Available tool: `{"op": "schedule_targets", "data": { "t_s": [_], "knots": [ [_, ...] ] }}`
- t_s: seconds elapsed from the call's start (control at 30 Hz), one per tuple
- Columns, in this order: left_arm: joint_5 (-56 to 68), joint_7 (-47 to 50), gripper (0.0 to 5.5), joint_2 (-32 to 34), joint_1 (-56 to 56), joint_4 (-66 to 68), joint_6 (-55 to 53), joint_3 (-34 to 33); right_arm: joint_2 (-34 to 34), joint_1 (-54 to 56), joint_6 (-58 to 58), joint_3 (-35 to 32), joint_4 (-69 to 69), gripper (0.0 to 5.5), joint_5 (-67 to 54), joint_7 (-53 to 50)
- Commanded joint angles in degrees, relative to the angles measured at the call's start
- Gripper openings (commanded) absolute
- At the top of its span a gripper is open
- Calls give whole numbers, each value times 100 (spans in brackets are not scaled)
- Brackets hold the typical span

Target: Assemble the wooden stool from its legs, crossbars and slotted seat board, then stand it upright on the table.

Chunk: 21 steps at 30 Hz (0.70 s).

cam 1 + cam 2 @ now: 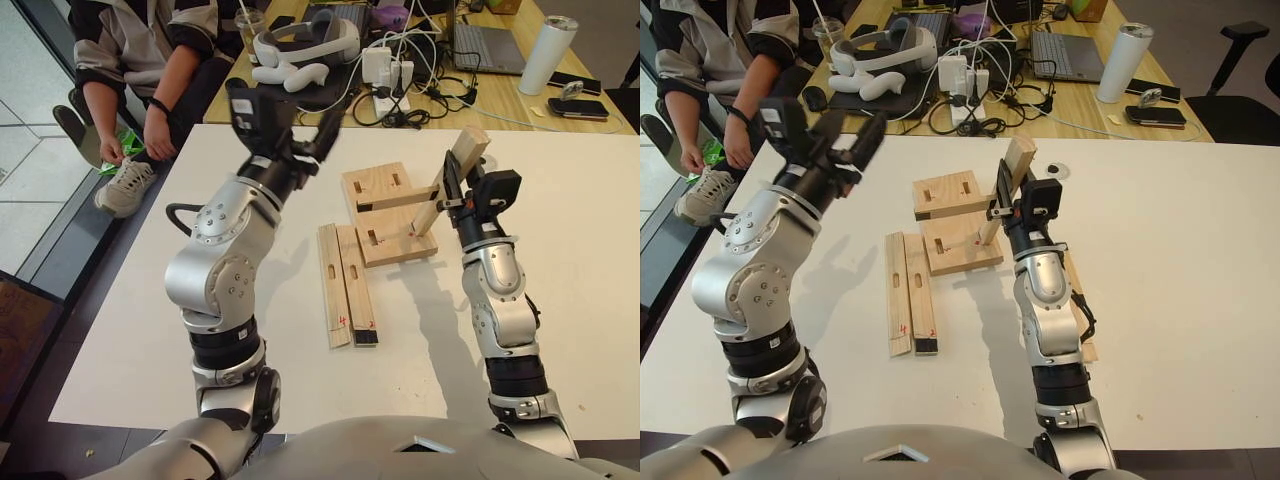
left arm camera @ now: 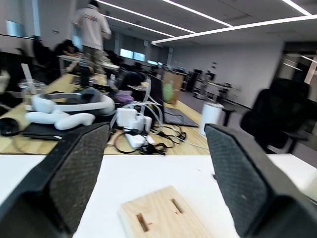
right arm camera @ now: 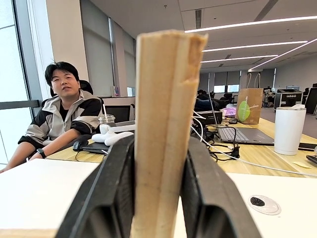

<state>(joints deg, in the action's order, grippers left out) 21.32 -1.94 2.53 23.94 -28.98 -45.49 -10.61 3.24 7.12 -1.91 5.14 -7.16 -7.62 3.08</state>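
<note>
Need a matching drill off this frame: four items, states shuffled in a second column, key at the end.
Things
1. left gripper
2. right gripper
3. pair of long flat wooden bars
4. pale square-section wooden leg

States
A. tilted, upper end in the air
B. open, holding nothing
C. lying side by side on the white table
D. shut on a wooden piece

Pairs: 1-B, 2-D, 3-C, 4-A
</note>
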Motion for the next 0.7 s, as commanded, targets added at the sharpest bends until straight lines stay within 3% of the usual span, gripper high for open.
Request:
{"op": "schedule_targets", "data": {
  "t_s": [0.03,0.2,0.5,0.7],
  "knots": [
    [-363,810,352,-369,-126,-266,298,-136,-43,-451,62,9,31,100,343,-186],
    [-548,1248,352,-564,-296,-537,316,-58,-270,-750,-376,207,-68,101,942,-729],
    [-528,1185,352,-489,-191,-368,341,120,-456,207,-1508,81,1876,101,1899,-2039],
    [-521,1155,352,-432,-145,-297,391,91,-519,138,-1794,142,2521,101,2138,-2437]
  ]
}}
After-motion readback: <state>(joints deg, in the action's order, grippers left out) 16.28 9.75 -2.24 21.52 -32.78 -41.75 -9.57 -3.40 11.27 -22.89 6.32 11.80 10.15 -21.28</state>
